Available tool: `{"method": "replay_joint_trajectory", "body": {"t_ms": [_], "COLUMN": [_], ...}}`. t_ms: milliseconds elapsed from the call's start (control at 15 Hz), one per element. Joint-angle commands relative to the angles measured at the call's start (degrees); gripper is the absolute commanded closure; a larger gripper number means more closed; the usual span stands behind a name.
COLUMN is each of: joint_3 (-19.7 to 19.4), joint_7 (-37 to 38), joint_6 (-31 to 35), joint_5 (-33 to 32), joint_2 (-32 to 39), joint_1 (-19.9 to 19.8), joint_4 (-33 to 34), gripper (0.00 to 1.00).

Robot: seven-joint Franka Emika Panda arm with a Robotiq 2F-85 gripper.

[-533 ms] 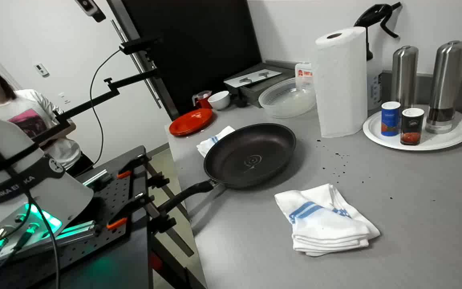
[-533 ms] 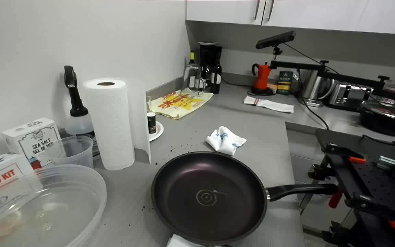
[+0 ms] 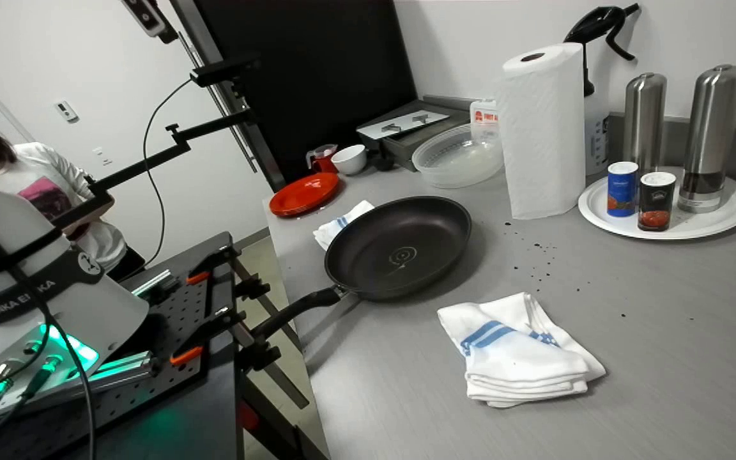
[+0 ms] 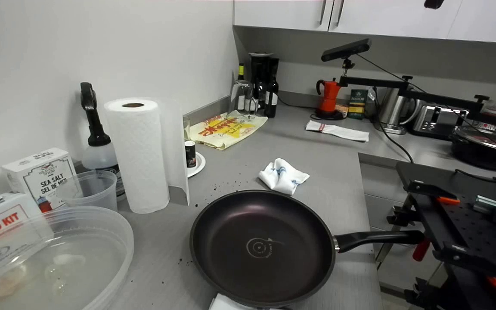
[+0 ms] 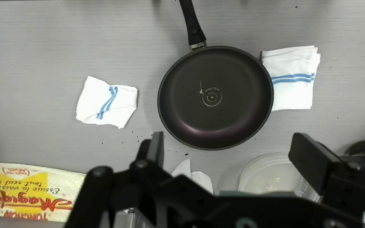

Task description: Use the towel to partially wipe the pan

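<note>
- My gripper (image 5: 230,150) hangs above the gray countertop (image 5: 43,57), its fingers spread wide, holding nothing.
- Below, a black frying pan (image 5: 214,117) rests on the countertop, its dark interior marked with pale printed rings and a purplish sheen along one side; its handle (image 3: 298,312) juts past the edge in both exterior views.
- Near the pan but apart from it, a white dish towel (image 5: 106,103) with blue stripes lies folded in loose, rumpled layers.
- At the pan's opposite side, a second striped towel (image 5: 293,91) lies folded more squarely, partly hidden by the rim.
- Beyond, dark specks (image 5: 186,154) dot the countertop near an upright paper towel roll (image 3: 540,140).
</note>
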Motion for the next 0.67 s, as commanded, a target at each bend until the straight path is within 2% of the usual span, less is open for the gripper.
{"method": "replay_joint_trajectory", "body": {"t_ms": [0,267,600], "joint_3": [-1.2,-2.8,-3.9], "joint_7": [0.4,1.9,7.5], "joint_6": [4.4,12.1,22.2], "joint_5": [-0.9,-1.1,-1.3], "joint_2": [8.1,17.6,30.6], "joint_1": [-2.3,-6.2,-12.1], "joint_4": [1.4,3.3,8.1], "gripper": [0.0,0.0,0.0]}}
